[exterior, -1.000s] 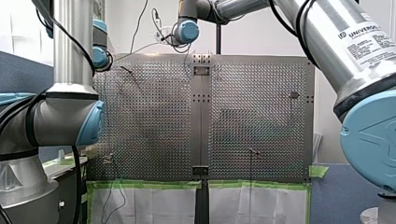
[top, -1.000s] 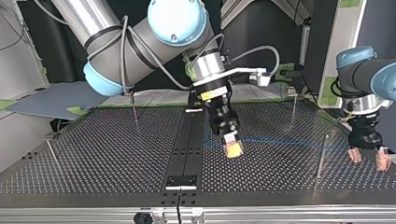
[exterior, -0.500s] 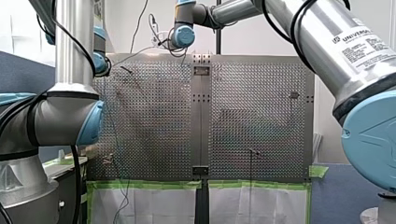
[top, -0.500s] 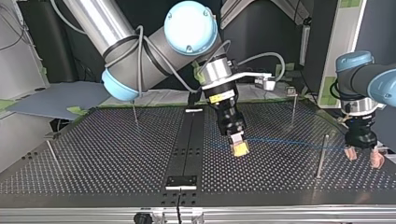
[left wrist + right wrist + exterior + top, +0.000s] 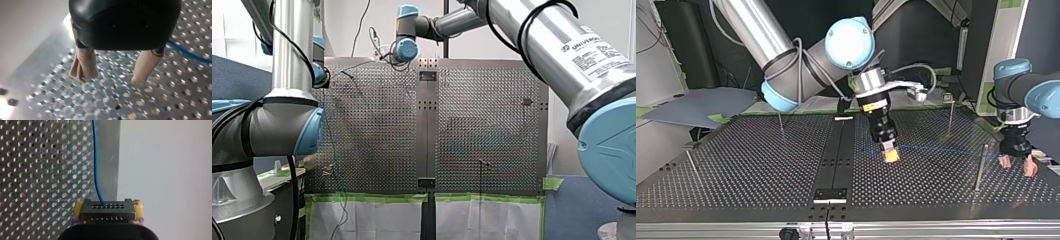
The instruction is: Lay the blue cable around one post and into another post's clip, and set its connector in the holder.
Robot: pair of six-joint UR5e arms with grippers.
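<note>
In the top view my right gripper (image 5: 890,154), with yellow pads, hangs just above the perforated table near the middle rail. The right wrist view shows it shut on the cable's black connector (image 5: 107,211), and the thin blue cable (image 5: 96,167) runs straight ahead from it. Across the plate the blue cable (image 5: 941,150) stretches toward the top view's right, passing a thin post (image 5: 981,167). My left gripper (image 5: 1016,165) stands open beyond that post, its beige fingers (image 5: 84,65) close above the plate with nothing between them. Beside them lies the cable (image 5: 190,53).
More thin posts stand at the back right (image 5: 950,117), the back left (image 5: 781,121) and the near left (image 5: 692,167) of the top view. A black holder block (image 5: 830,194) sits on the middle rail's near end, another (image 5: 844,118) at its far end.
My right gripper has carried the connector toward the top view's right and a little farther back. My left gripper has shifted slightly toward the top view's left and stays open.
</note>
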